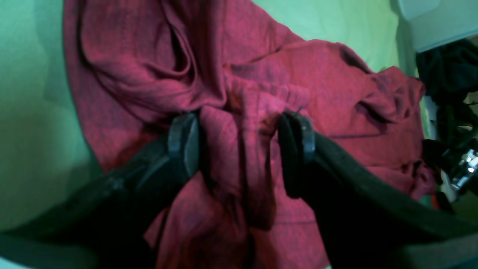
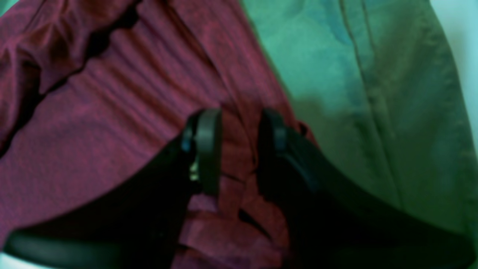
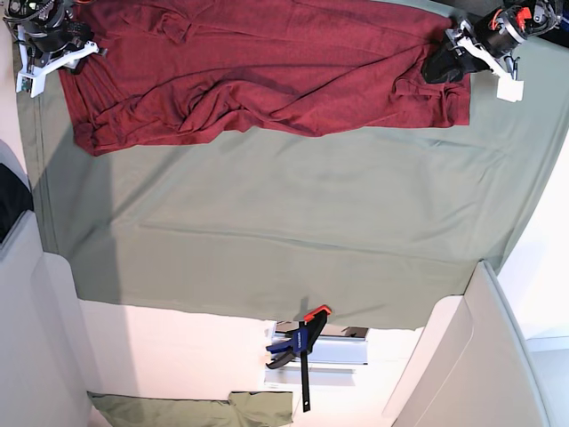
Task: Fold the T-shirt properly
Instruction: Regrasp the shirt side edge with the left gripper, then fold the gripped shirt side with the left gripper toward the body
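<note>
The maroon T-shirt (image 3: 267, 62) lies spread and wrinkled along the far edge of the olive-green cloth (image 3: 311, 222) in the base view. My left gripper (image 1: 241, 145) is shut on a bunched fold of the T-shirt (image 1: 149, 56), which hangs between the jaws. In the base view it (image 3: 437, 69) sits at the shirt's right end. My right gripper (image 2: 239, 145) is shut on a fold at the edge of the T-shirt (image 2: 112, 112). In the base view it (image 3: 71, 40) is at the shirt's left end.
The olive-green cloth covers the table in front of the shirt. A blue and orange clamp (image 3: 300, 347) holds the cloth at the table's near edge. White panels (image 3: 462, 356) stand at the near corners. Dark gear (image 1: 448, 74) is at the right of the left wrist view.
</note>
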{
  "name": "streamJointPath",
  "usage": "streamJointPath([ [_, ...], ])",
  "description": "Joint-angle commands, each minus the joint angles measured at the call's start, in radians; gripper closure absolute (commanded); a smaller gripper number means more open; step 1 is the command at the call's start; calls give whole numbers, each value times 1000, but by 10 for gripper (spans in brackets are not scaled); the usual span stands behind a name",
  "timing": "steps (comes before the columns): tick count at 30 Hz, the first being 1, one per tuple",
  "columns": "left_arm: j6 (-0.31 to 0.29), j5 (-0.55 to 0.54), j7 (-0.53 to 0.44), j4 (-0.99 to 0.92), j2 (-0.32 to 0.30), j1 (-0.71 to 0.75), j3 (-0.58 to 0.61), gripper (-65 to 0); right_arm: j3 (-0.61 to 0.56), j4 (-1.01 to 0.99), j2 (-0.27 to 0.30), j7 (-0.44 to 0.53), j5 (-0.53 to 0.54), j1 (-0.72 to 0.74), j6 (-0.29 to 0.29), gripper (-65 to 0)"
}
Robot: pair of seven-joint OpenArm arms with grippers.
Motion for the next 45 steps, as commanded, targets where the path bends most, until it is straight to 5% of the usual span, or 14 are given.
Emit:
streamJointPath([
  [1,1,17,-2,8,-6,2,5,-297,1,18,11,1,7,8,-11,-191],
  [5,-68,17,-60,8,-6,-3,6,-18,1,18,11,2,7,8,-11,-191],
  [6,-68,26,-60,8,-6,-9,6,0,1,18,11,2,7,8,-11,-191],
  [12,-68,63,-39,25,-6,-55,-21,0,1,18,11,1,6,8,-11,-191],
  [19,-68,-7,78,277,-15,-52,-17,0,1,18,11,3,7,8,-11,-191],
  [28,-68,90,23,442,-7,-55,212,0,1,18,11,2,6,8,-11,-191],
  [37,-68,198,8,473,68,-59,403,0,1,18,11,1,6,8,-11,-191],
  [45,-68,278,-20,472,54,-59,333,0,1,18,31,3,7,8,-11,-191],
])
